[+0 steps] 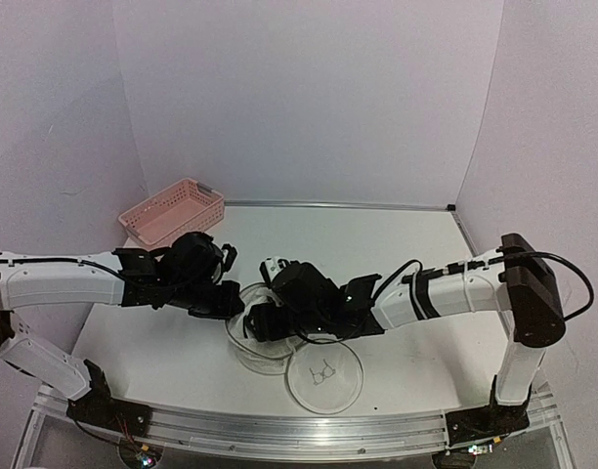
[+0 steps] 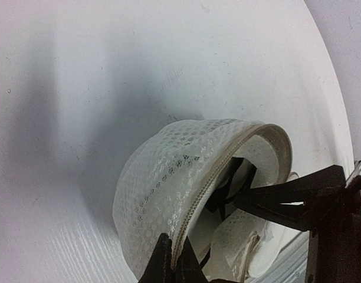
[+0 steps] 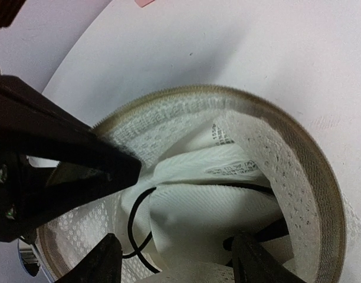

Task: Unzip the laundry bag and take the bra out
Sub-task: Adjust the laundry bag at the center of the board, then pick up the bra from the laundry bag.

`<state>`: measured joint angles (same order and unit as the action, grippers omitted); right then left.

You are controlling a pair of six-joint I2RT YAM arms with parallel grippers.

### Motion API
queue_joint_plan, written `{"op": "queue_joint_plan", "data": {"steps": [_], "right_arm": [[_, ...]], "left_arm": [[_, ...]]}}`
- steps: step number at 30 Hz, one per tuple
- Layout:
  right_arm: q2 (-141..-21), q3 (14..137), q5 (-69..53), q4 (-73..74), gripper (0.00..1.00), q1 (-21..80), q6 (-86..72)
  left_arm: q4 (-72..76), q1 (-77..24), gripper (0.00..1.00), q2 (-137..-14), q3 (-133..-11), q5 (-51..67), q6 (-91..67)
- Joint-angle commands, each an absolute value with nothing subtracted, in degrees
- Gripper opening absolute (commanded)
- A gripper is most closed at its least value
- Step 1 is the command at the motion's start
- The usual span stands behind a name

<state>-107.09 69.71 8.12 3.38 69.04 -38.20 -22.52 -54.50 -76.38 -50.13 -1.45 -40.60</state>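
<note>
Left fingers [image 2: 161, 265] clamp the laundry bag [image 2: 163, 177] rim — right fingers [image 3: 101, 265], spread open inside, should close on the bra [image 3: 192, 206], not mesh

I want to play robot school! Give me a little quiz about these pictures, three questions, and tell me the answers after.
1. True or false: the laundry bag is zipped shut.
2. What colour is the slotted basket at the far left of the table? A) blue B) pink C) green
3. Fill in: the ____ gripper pinches the bag's zip rim.

Key
1. False. It is open, and the bra shows inside.
2. B.
3. Left. The left gripper pinches the rim, while the right gripper reaches in, open.
</note>
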Motion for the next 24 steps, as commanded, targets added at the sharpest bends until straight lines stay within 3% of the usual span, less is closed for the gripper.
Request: {"op": "queue_joint_plan", "data": {"steps": [1,24], "right_arm": [[-109.06,73.09,10.79,0.44,0.66,68.83,-41.01],[-117.32,78.31,14.91,0.44,0.69,67.43,-44.91]], "left_arm": [[-22.28,-54.69,0.00,-76.10,-49.45,-5.80,-41.28],[-19.72,-54.73,0.00,-83.67,-46.82,-3.00,-39.08]]}}
